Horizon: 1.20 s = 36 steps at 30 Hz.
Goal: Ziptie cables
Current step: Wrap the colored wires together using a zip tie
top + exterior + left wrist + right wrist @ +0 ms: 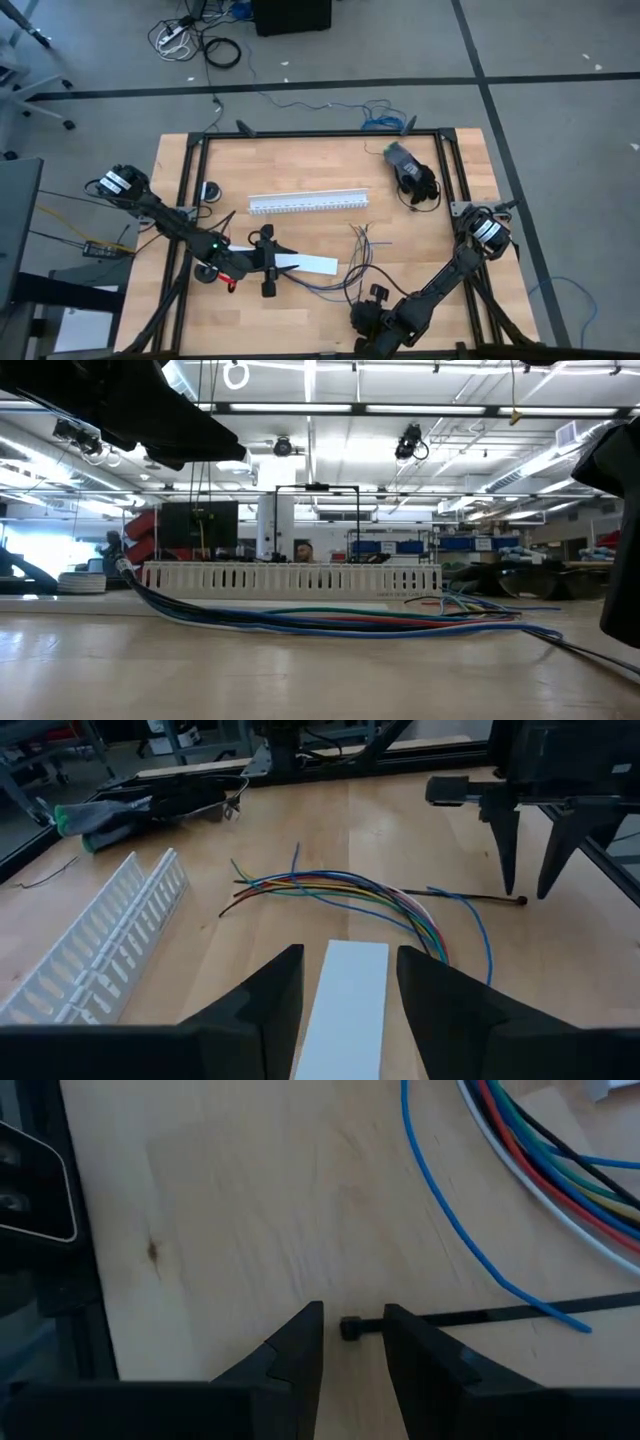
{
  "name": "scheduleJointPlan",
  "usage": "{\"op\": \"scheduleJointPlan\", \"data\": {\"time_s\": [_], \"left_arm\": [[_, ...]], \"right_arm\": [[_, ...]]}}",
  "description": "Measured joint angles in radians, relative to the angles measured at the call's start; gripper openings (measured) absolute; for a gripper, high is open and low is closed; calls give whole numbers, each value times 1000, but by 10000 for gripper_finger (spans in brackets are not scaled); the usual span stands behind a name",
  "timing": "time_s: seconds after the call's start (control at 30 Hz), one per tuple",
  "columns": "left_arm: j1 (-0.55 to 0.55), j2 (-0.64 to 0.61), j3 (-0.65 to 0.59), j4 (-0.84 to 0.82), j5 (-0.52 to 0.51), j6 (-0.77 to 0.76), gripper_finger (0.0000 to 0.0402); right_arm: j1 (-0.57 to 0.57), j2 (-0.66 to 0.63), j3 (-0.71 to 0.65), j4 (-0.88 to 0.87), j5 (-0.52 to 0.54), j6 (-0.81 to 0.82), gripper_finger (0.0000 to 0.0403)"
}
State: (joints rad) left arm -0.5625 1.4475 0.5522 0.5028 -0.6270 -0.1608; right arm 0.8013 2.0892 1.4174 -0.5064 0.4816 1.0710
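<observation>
One ziptie (pixel 520 1314) lies flat on the bench (pixel 230 1190), head end just ahead of the right gripper (pixel 352 1342), long axis running sideways across its slightly spread, empty jaws.

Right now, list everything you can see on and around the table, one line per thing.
cables: one bunch, blue, orange, green, white and dark, fanned on the wood between the two claws.
ziptie: one, black, flat on the wood, its head just ahead of the right claw's tips.
slotted channel: one, white, lying across the table's middle.
flat lid strip: one, white, lying on the table below the left claw.
glove and dark gear: one heap, green-grey and black, far right part of the table.
cords on the floor: several, black and white, beyond the table.
left claw: dark, part open, well above the strip.
right claw: dark, open, at the ziptie's head.
</observation>
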Motion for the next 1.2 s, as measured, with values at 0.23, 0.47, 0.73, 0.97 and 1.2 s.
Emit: {"op": "scheduleJointPlan", "data": {"time_s": [0.23, 0.47, 0.73, 0.97, 1.2], "left_arm": [[0, 0, 0, 0, 0, 0, 156], [0, 0, 0, -1, 0, 1, 156], [0, 0, 0, 0, 0, 3, 156], [0, 0, 0, 1, 0, 3, 156], [0, 0, 0, 1, 0, 3, 156]], "right_arm": [[0, 2, 0, -3, -2, 8, 104], [0, 28, 1, 16, -7, 24, 89], [-1, 48, 3, 31, -9, 52, 46], [-12, 46, 32, -6, -35, 44, 2], [-24, 19, 196, -256, -13, 19, 0]]}}
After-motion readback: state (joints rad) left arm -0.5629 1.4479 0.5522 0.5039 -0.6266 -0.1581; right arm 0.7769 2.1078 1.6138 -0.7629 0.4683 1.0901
